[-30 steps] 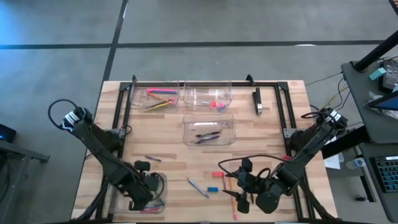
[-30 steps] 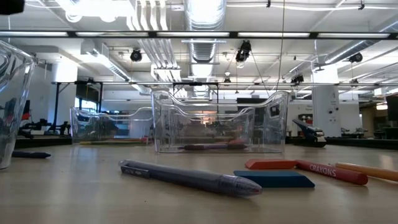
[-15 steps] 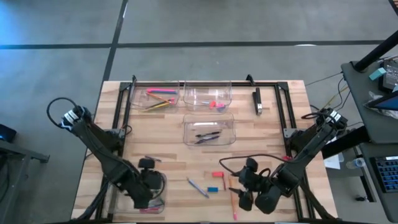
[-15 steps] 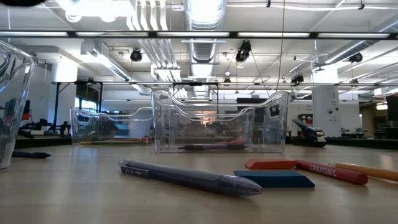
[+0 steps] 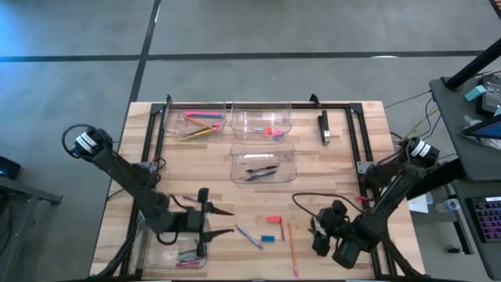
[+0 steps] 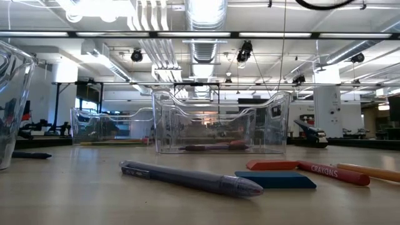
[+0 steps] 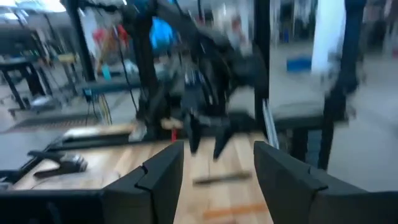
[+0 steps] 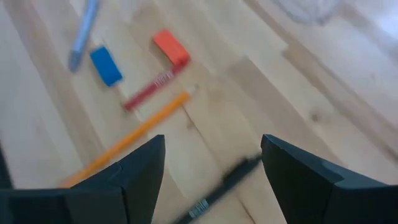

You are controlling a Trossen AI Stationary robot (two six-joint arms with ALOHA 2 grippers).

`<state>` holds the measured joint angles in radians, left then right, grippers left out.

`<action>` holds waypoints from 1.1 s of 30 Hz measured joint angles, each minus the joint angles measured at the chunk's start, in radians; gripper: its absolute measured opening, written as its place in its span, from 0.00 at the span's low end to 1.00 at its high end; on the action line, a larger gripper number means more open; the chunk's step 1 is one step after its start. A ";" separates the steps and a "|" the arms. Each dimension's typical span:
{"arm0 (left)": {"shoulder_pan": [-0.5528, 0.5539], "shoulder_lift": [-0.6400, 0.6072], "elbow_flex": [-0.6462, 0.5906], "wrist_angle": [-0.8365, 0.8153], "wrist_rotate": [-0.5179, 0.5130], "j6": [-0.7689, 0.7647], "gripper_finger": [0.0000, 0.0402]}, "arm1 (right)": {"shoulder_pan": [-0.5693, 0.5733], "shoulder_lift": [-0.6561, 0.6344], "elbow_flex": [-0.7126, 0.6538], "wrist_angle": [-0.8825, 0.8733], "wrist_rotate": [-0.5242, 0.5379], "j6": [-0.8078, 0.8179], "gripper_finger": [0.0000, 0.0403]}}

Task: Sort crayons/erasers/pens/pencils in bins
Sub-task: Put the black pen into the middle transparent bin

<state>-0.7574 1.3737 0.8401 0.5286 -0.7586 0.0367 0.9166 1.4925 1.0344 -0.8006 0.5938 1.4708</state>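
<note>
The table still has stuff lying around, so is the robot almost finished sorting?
Partly. Pencils lie in a back bin, pens in the middle bin. Nothing is held: left gripper and right gripper are open. A pencil, crayon and erasers wait.

We count four clear bins (image 5: 205, 123), two along the table's far side, one in the middle and one at its near left corner. Loose on the wood lie two erasers (image 5: 274, 220), one orange pencil (image 5: 292, 249) and one red crayon (image 8: 149, 91).
</note>
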 joint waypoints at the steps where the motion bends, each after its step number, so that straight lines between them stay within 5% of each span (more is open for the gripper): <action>1: 0.009 0.006 -0.045 0.115 0.002 0.017 0.45 | 0.014 0.000 -0.020 0.003 0.000 0.024 0.63; 6: 0.061 0.020 -0.241 0.564 0.029 0.022 0.45 | 0.051 0.000 -0.119 0.054 0.006 0.165 0.62; 10: 0.086 0.022 -0.308 0.750 0.036 0.022 0.45 | 0.057 0.000 -0.193 0.108 0.008 0.237 0.62; 17: 0.087 0.022 -0.310 0.747 0.169 0.023 0.45 | 0.057 0.000 -0.260 0.264 0.008 0.197 0.58; 33: 0.087 0.026 -0.302 0.740 0.173 0.021 0.45 | 0.056 0.000 -0.166 0.305 -0.011 0.125 0.41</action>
<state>-0.6708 1.4002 0.5381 1.2690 -0.5858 0.0582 0.9726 1.4925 0.8684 -0.4952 0.5826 1.5959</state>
